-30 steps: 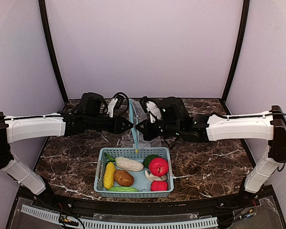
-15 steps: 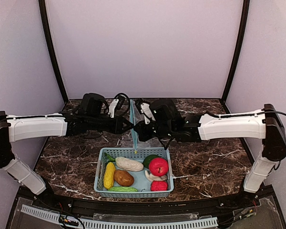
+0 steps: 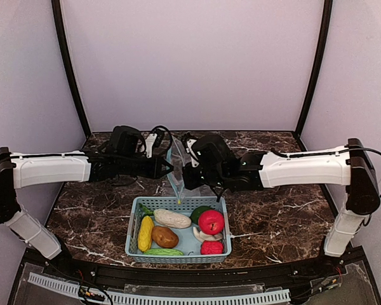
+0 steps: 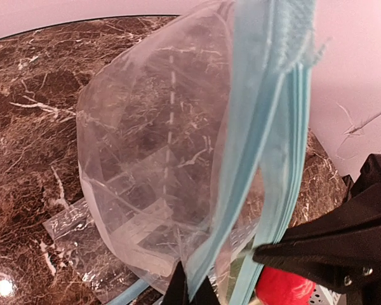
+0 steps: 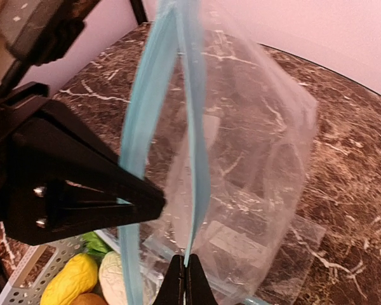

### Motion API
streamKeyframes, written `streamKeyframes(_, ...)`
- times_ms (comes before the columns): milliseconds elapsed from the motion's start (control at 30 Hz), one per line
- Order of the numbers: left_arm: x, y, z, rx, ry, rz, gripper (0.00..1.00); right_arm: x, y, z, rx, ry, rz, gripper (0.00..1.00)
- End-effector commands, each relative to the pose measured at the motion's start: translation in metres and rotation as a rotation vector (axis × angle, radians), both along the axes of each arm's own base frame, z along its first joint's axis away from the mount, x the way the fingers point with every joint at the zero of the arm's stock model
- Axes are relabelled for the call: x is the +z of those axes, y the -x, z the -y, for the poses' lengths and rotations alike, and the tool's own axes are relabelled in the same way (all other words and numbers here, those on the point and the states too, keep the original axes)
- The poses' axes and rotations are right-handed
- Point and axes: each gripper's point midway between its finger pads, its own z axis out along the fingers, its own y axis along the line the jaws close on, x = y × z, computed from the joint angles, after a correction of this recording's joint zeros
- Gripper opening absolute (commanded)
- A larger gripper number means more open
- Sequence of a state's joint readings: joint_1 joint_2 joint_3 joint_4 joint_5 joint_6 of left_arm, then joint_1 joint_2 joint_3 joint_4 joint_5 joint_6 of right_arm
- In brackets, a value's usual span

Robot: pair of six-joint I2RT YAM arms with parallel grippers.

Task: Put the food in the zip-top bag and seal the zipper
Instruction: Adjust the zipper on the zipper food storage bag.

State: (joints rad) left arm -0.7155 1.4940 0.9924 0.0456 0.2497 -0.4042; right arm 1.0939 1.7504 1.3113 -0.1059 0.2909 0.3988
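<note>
Zip-top bag: clear, glossy plastic film, creased, with a light blue zipper strip. Desk: dark marble-pattern surface, polished and reflective. Basket: perforated light blue plastic, matt. Apple: smooth, shiny red skin.

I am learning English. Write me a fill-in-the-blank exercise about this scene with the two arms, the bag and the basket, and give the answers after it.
1. The left gripper and the right gripper each pinch the ____ zipper strip of the zip-top bag.
2. The clear bag contains ____ food.
3. The red apple and the yellow corn lie in the light blue ____.
4. Seen from above, the corn lies to the ____ of the brown potato.

Answers: blue; no; basket; left
</note>
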Motion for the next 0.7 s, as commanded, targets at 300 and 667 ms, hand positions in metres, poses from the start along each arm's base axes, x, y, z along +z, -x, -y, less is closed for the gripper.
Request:
streamKeyframes(300,0.004,-0.014,-0.039,0.154,-0.156,0.073,0.01,0.015,-0.04,0.096,-0.374,0.118,0.062,0.0)
streamKeyframes(667,0.024,-0.002,-0.021,0.039,-0.063,0.107,0.06,0.009,-0.042,0.086,-0.279,0.065,-0.002,0.0)
